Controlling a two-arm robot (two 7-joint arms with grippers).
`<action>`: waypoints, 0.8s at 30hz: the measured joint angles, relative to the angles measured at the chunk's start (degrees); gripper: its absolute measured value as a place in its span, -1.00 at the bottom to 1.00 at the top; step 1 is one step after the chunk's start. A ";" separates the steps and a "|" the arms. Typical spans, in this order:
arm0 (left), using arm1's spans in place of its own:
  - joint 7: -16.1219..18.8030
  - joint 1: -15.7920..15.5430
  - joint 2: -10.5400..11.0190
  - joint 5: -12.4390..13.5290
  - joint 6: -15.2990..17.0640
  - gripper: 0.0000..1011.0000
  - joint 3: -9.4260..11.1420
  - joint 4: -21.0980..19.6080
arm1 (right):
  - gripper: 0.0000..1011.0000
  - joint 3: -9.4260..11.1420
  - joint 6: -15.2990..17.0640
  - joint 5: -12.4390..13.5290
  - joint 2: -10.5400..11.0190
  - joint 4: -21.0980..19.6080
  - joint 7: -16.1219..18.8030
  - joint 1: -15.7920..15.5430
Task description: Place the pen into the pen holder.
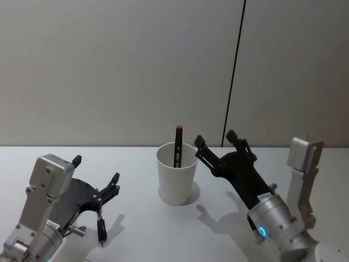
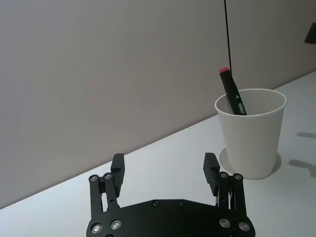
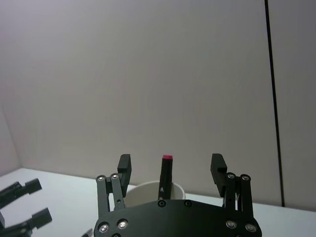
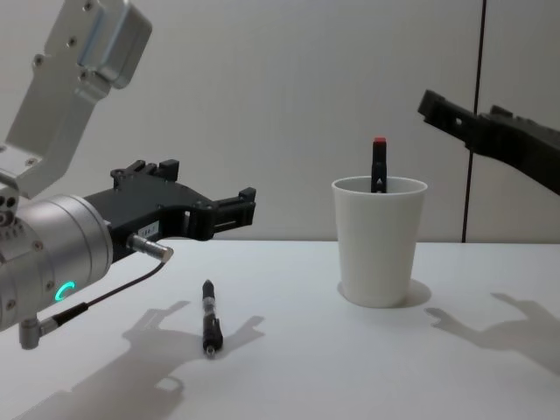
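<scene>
The pen holder, a plain white paper cup with a rolled rim and walls that taper toward its base, stands upright on the smooth, matte white worktop, about midway between its left and right edges and nearer its far edge. The pen is inside it: a straight black barrel with a small red end, leaning on the inner wall with the red tip poking above the rim.

The right gripper, flat black metal links with blocky pads, hangs in the air above and just right of the cup. Its fingers are spread wide and hold nothing, clear of both cup and pen.

The left gripper, of the same build, hovers over the left part of the worktop, well apart from the cup, likewise spread wide and empty. Near it a second slim black pen-like object lies flat on the worktop.

Behind rises a plain grey wall with a thin dark vertical seam.
</scene>
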 joint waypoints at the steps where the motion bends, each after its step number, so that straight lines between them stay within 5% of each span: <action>1: 0.00 0.00 0.00 0.00 0.00 0.98 0.00 0.00 | 0.98 -0.06 0.57 -0.50 0.47 -0.83 -0.70 -0.67; 24: 0.00 0.00 0.00 0.00 0.00 0.99 0.00 0.00 | 0.98 -1.16 9.48 -8.79 8.36 -14.02 -11.70 -11.63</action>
